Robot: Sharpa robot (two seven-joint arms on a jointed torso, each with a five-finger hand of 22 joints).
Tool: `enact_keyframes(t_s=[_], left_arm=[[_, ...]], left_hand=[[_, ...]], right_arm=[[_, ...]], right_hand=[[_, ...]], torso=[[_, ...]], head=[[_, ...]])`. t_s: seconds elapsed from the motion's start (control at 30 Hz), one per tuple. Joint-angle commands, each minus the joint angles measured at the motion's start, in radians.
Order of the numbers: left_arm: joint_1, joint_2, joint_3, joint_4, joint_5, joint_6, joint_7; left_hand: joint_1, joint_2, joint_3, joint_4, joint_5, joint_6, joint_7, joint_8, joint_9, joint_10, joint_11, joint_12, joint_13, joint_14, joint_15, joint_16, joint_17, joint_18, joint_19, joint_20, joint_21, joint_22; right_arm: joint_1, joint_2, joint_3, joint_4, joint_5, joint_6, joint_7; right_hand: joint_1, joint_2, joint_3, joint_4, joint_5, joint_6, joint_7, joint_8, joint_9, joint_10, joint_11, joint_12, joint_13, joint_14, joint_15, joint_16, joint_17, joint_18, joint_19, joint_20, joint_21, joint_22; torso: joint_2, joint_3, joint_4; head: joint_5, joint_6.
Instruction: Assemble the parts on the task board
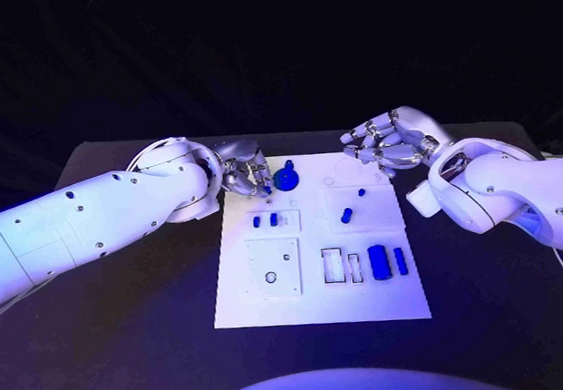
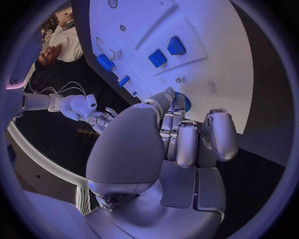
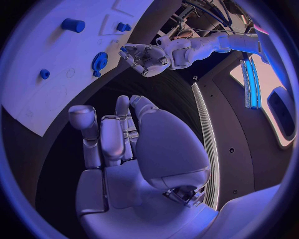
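Note:
The white task board [image 1: 322, 292] lies in the middle of the black table. A blue gear-like part [image 1: 286, 176] stands near the board's far left corner. My left hand [image 1: 244, 175] is right beside it, fingers bent down at its edge. In the left wrist view the gear [image 2: 185, 102] peeks out behind the fingertips [image 2: 177, 107], and I cannot tell whether they grip it. My right hand [image 1: 389, 145] hovers over the far right corner with its fingers curled in and nothing in them. From the right wrist the gear [image 3: 99, 60] and my left hand [image 3: 146, 57] are seen across the board.
Two small blue pieces [image 1: 265, 221] lie in a recess left of centre. A blue peg [image 1: 346, 215] and a tiny piece [image 1: 361, 191] stand to their right. Two blue blocks [image 1: 389, 261] lie near the right edge, beside open slots [image 1: 333, 264].

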Motion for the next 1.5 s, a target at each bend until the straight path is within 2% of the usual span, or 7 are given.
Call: enact_keyframes(t_s=[0.03, 0.23, 0.4, 0.6, 1.5], left_arm=[[-0.003, 0.004, -0.002, -0.007, -0.031, 0.032, 0.007], [-0.007, 0.007, -0.006, -0.019, -0.026, 0.046, 0.011], [-0.013, 0.016, -0.008, -0.027, -0.021, 0.051, 0.012], [-0.017, 0.024, -0.011, -0.038, -0.020, 0.060, 0.008], [-0.019, 0.044, -0.013, -0.054, -0.045, 0.095, -0.018]], left_hand=[[-0.012, -0.002, 0.006, 0.001, 0.004, 0.007, -0.002, -0.005, 0.002, 0.008, -0.001, -0.006, 0.002, 0.007, -0.003, -0.002, -0.003, -0.013, -0.002, -0.002, -0.006, 0.045], [-0.019, -0.004, 0.007, 0.001, 0.004, 0.011, -0.004, -0.006, 0.002, 0.013, -0.003, -0.009, 0.004, 0.006, -0.004, -0.002, -0.003, -0.013, -0.003, -0.003, -0.005, 0.046], [-0.018, -0.004, 0.009, -0.001, 0.004, 0.012, -0.005, -0.007, 0.002, 0.015, -0.004, -0.010, 0.005, 0.006, -0.004, -0.002, -0.003, -0.013, -0.003, -0.003, -0.005, 0.046], [-0.018, -0.004, 0.010, -0.003, 0.004, 0.013, -0.005, -0.007, 0.002, 0.016, -0.004, -0.011, 0.005, 0.006, -0.005, -0.003, -0.004, -0.013, -0.004, -0.003, -0.008, 0.045], [-0.030, -0.010, 0.009, -0.007, 0.003, 0.012, -0.006, -0.014, 0.001, 0.015, -0.004, -0.022, 0.009, 0.001, -0.005, -0.007, -0.013, -0.012, -0.008, -0.004, -0.014, 0.043]], right_arm=[[-0.001, 0.001, 0.000, 0.000, -0.003, 0.012, 0.004], [-0.001, 0.001, 0.000, 0.000, -0.003, 0.012, 0.003], [-0.001, 0.002, 0.000, 0.000, -0.003, 0.012, 0.004], [-0.001, 0.000, 0.000, 0.001, -0.003, 0.012, 0.003], [-0.001, -0.001, 0.000, 0.001, -0.003, 0.013, 0.004]], right_hand=[[-0.010, 0.002, 0.006, 0.003, 0.006, 0.003, 0.006, -0.001, -0.001, -0.006, -0.002, 0.004, -0.001, 0.009, -0.001, -0.006, -0.001, 0.019, -0.005, -0.001, -0.006, -0.001], [-0.009, 0.003, 0.008, 0.002, 0.006, 0.003, 0.006, -0.001, -0.001, -0.007, -0.002, 0.004, -0.002, 0.009, -0.001, -0.007, -0.002, 0.019, -0.005, -0.001, -0.006, -0.002], [-0.009, 0.003, 0.008, 0.002, 0.006, 0.003, 0.006, -0.001, -0.001, -0.007, -0.002, 0.004, -0.002, 0.009, -0.001, -0.007, -0.002, 0.019, -0.005, -0.001, -0.006, -0.002], [-0.009, 0.003, 0.009, 0.002, 0.006, 0.003, 0.006, -0.001, -0.001, -0.007, -0.002, 0.004, -0.002, 0.009, -0.001, -0.006, -0.001, 0.019, -0.005, -0.001, -0.006, -0.002], [-0.009, 0.003, 0.009, 0.002, 0.006, 0.003, 0.006, -0.001, -0.001, -0.007, -0.002, 0.004, -0.002, 0.009, -0.001, -0.006, -0.001, 0.019, -0.005, -0.001, -0.006, -0.002]], torso=[[0.001, -0.0010, -0.0013], [0.001, 0.0008, -0.0025], [0.001, -0.0002, -0.0021], [0.001, 0.0014, -0.0030], [0.001, 0.0009, -0.0031]], head=[[0.003, -0.001], [0.004, 0.000], [0.003, 0.000], [0.003, -0.001], [0.004, -0.005]])
